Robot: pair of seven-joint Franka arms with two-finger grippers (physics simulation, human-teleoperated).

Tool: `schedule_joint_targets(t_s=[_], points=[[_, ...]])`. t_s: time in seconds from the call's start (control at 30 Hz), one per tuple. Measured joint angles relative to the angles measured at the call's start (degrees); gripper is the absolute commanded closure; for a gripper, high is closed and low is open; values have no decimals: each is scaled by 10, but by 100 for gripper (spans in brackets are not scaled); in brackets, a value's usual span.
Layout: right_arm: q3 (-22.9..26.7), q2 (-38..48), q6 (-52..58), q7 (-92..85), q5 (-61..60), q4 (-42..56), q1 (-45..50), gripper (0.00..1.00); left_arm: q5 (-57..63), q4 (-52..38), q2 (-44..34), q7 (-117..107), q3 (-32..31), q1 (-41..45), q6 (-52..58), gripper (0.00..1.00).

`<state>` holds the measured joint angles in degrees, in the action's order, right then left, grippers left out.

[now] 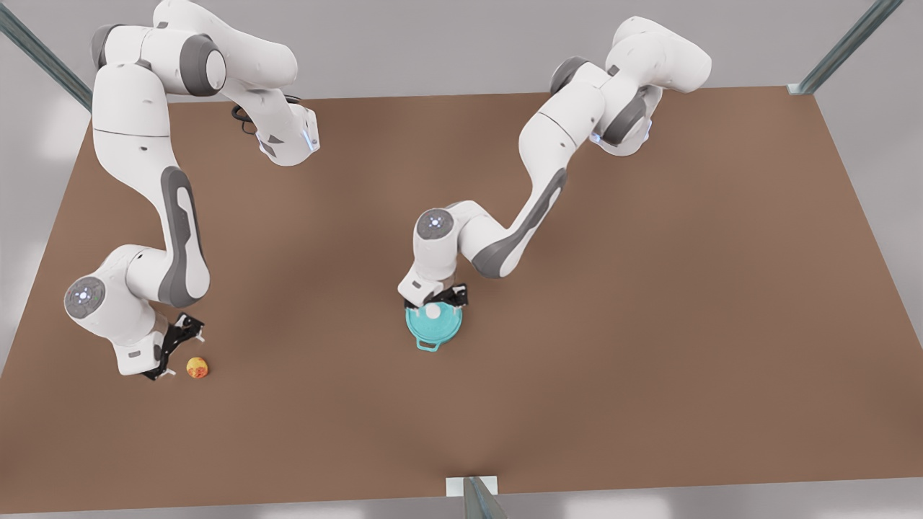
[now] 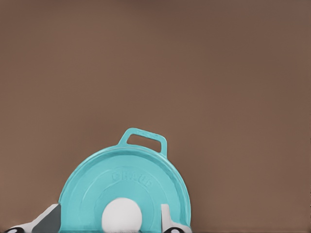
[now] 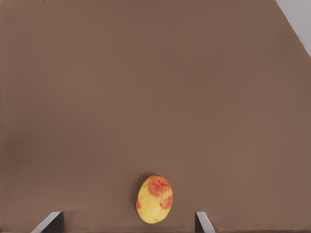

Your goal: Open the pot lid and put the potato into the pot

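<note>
The teal pot lid lies flat on the pot, whose loop handle sticks out from under it. In the left wrist view the pot lid shows its white knob, with the pot's handle beyond. My left gripper hangs open just above the lid, its fingers standing on either side of the knob, apart from it. The yellow-orange potato with red blotches lies on the table at the front view's left. My right gripper is open beside it; the potato lies between and slightly ahead of the fingertips.
The brown table stretches wide around both arms. Metal frame posts stand at the corners, and another post at the middle of the near edge. The table's edge lies well away from the potato.
</note>
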<state>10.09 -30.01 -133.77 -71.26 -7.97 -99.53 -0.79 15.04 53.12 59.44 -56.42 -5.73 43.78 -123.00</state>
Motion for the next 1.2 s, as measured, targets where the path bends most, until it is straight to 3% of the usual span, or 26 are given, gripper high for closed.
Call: schedule_joint_targets(t_s=[0.37,0.53,0.7,0.83,1.03,1.2], points=[[26,-42,46,121,9,31,0,0,2,0,23,-48,9,7,-22,0],[26,-62,48,157,10,57,3,0,2,0,23,-62,9,8,-24,34],[26,-93,43,185,13,83,1,0,3,0,20,-75,8,8,-19,56],[26,-113,34,202,14,92,0,0,3,0,3,-83,7,1,3,57],[26,-130,19,221,14,96,1,0,-15,0,-7,-59,6,-159,31,57],[26,-144,5,232,15,99,0,0,-20,2,38,-18,11,-207,0,57]])
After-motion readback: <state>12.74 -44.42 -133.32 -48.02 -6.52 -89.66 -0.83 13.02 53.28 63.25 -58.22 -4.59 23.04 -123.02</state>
